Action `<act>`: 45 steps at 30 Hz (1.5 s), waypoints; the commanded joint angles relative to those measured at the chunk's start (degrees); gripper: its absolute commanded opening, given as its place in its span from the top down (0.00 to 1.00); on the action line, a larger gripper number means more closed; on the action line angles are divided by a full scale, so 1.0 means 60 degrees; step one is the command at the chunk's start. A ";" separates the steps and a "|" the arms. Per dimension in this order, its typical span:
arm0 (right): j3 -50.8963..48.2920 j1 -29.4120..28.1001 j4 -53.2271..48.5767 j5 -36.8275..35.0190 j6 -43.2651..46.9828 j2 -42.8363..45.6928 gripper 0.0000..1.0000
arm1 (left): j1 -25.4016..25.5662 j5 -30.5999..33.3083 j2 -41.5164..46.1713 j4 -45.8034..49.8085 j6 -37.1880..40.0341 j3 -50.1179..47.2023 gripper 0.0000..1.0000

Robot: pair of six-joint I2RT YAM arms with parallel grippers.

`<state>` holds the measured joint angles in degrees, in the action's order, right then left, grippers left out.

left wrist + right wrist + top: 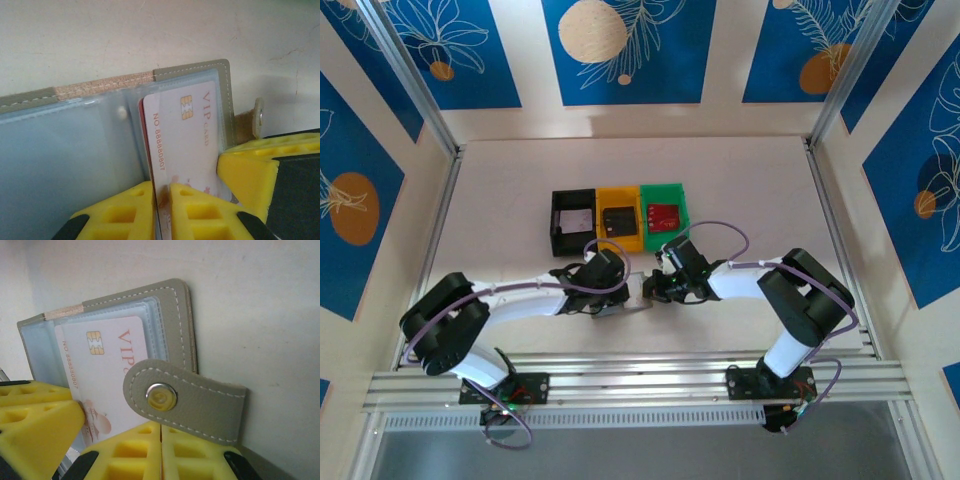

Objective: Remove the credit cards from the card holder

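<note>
Card holder (190,72) holds a card (185,135) printed "VIP CARD", "NO 88880807".

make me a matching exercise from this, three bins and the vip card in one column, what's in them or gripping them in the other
Column one:
1 black bin
2 yellow bin
3 green bin
4 VIP card

Column two:
a red card inside
b between the left gripper's closing fingers
c pale card inside
d dark card inside

Pairs: 1-c; 2-d; 3-a; 4-b
</note>
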<state>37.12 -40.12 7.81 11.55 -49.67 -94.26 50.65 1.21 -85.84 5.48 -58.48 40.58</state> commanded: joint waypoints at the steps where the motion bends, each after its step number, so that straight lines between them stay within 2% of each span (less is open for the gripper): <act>1: -0.0184 -0.0385 -0.0695 0.0016 -0.0042 -0.0595 0.92 | 0.0189 -0.0561 0.0331 -0.1091 -0.0090 0.0107 0.86; 12: -0.0119 -0.0462 -0.0672 0.0034 -0.0080 -0.0690 0.93 | 0.0186 -0.0509 0.0536 -0.1220 -0.0165 -0.0036 0.91; 17: -0.0115 -0.0477 -0.0689 0.0010 -0.0064 -0.0700 0.93 | 0.0199 -0.0482 0.0603 -0.1257 -0.0166 -0.0091 1.00; 45: -0.0371 -0.0257 -0.0856 -0.0050 0.0000 -0.0484 0.94 | 0.0143 0.0135 0.1530 -0.0400 0.0198 -0.0506 1.00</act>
<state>37.36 -41.28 9.47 12.05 -49.69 -95.15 50.70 1.69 -78.83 5.10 -58.41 37.74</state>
